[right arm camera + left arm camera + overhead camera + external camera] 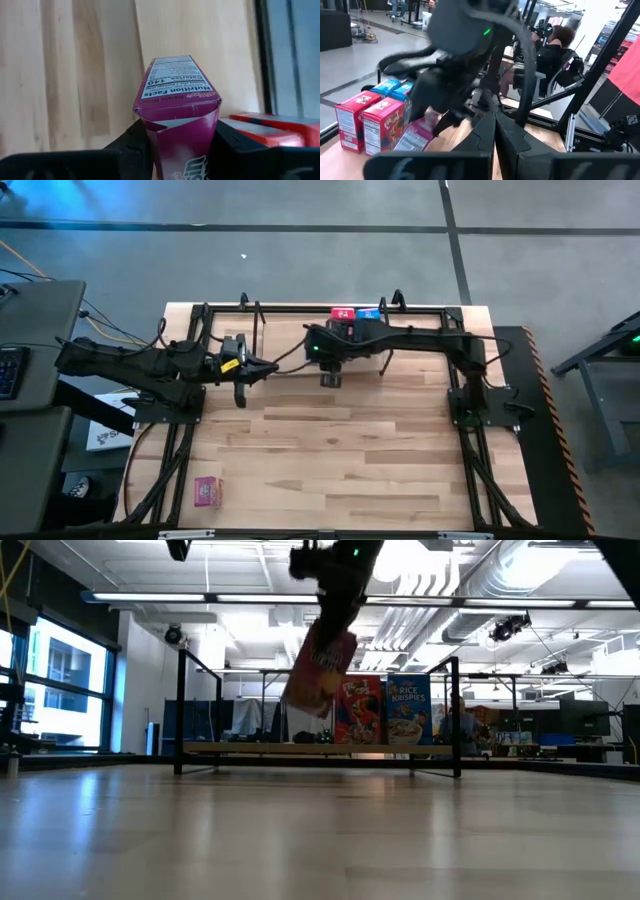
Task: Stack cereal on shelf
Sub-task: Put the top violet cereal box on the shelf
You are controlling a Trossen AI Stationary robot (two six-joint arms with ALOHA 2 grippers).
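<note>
From above, the right arm hid most of the purple cereal box (176,107) it carried; the low view showed that box tilted and hanging above the counter (350,450), just in front of the shelf (320,748). The right gripper (177,135) had its fingers clamped on the box's two sides, a Nutrition Facts panel facing the wrist camera. Four boxes stood upright side by side on the shelf, two red ones (358,710) and two blue Rice Krispies ones (408,709). A sixth, pink box (207,491) lay alone near the counter's front left corner. The left gripper (241,385) hovered left of the shelf, fingers pressed together on nothing.
</note>
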